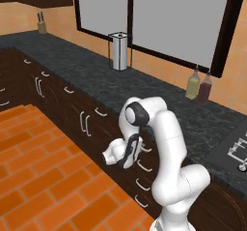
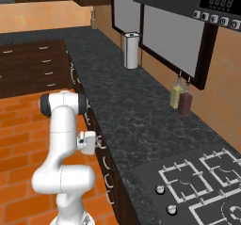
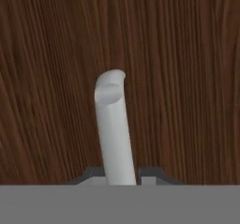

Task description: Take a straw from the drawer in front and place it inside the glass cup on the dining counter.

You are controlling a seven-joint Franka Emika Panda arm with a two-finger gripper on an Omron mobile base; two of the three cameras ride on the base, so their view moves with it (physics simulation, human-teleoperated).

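Observation:
The drawer's dark-brown wooden front [image 3: 187,78] is very close in the hand view. Its curved silver bar handle [image 3: 112,124] runs up from between my two dark fingertips. My gripper [image 3: 121,174] is shut on that handle, one fingertip pressed against each side. In the base views, my gripper [image 1: 143,148] [image 2: 98,142] is pressed against the top drawer [image 1: 150,153] just under the black counter's edge, and the drawer is closed. The straw, the glass cup and the dining counter are out of view.
The black speckled counter [image 1: 159,99] carries a paper towel holder [image 1: 118,51], two bottles [image 1: 198,85] and a knife block [image 1: 42,24]. A stove top [image 2: 202,181] lies to the right. More drawers [image 1: 141,182] sit below mine. An orange tiled floor [image 1: 43,177] stretches to the left.

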